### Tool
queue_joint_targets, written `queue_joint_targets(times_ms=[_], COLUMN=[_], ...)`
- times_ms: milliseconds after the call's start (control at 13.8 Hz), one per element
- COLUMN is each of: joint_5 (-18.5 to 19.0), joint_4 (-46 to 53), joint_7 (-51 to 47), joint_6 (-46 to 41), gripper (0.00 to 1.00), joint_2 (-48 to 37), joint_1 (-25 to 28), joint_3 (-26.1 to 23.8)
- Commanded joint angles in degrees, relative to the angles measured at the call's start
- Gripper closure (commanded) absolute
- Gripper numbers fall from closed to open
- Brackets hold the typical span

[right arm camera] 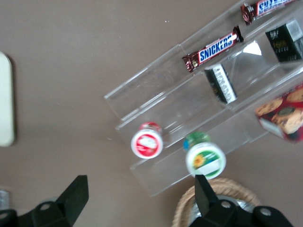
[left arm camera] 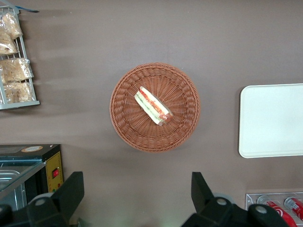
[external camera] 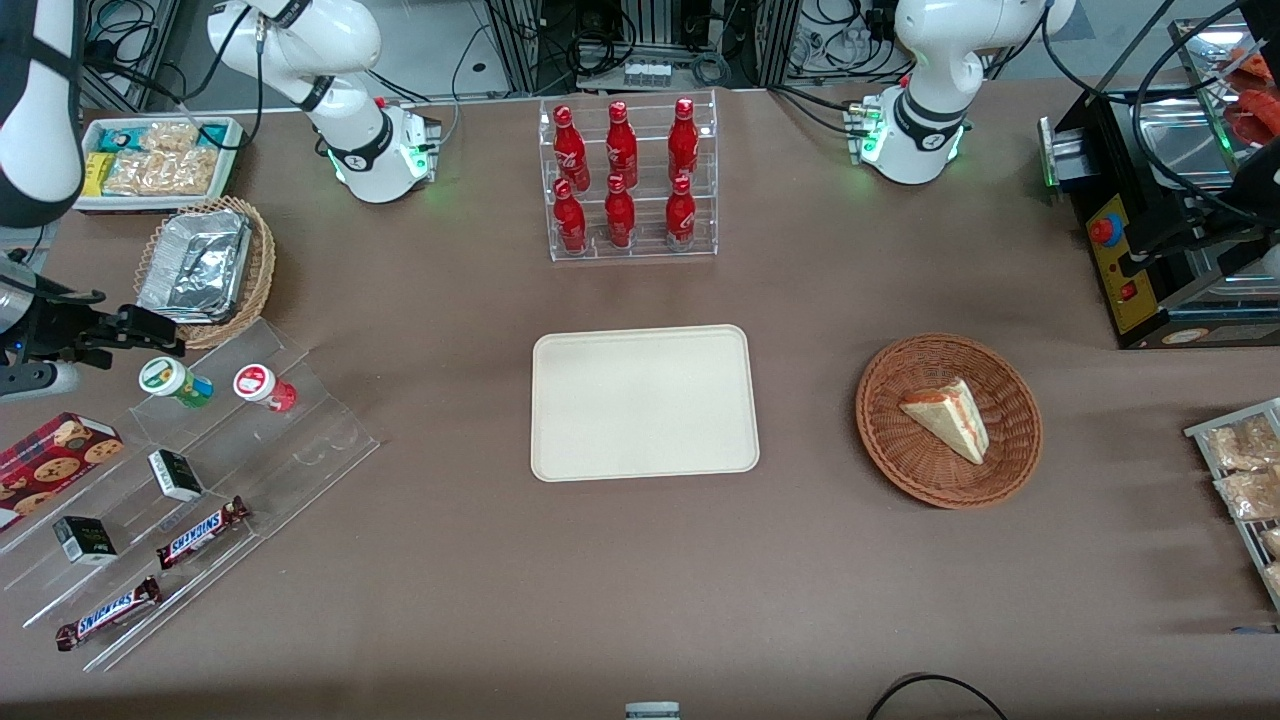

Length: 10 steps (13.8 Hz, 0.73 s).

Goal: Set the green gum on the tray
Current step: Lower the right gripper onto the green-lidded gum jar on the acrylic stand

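The green gum (external camera: 175,382) is a small green container with a white lid and lies on the top step of a clear acrylic stand (external camera: 190,480); it also shows in the right wrist view (right arm camera: 204,158). A red-lidded container (external camera: 264,388) lies beside it (right arm camera: 147,142). My gripper (external camera: 150,330) hovers open and empty high above the green gum, farther from the front camera; in the wrist view (right arm camera: 140,194) its fingers (right arm camera: 75,194) are spread wide. The cream tray (external camera: 643,402) lies flat at the table's middle, its edge showing in the wrist view (right arm camera: 5,101).
The stand also holds Snickers bars (external camera: 203,531), small dark boxes (external camera: 176,475) and a cookie box (external camera: 55,455). A foil tray in a wicker basket (external camera: 200,268) sits by the gripper. A rack of red bottles (external camera: 627,180) and a basket with a sandwich (external camera: 948,418) stand farther along.
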<state>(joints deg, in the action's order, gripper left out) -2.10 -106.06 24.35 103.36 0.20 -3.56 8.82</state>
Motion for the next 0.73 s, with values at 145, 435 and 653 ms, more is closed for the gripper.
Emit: queue_joint_targets(times_ms=[145,435,653], joint_5=[-1.3,-1.4,-1.4], joint_4=[-12.7,-19.3,-20.8], joint_7=[20.8,27.8,29.3], joint_6=[13.9,23.0,24.4], gripper=[0.00,0.00,0.00], joint_2=[-3.7,-3.7,-3.6], joint_1=[-0.4,-0.4,-0.4], joint_3=[4.6,7.0,7.6])
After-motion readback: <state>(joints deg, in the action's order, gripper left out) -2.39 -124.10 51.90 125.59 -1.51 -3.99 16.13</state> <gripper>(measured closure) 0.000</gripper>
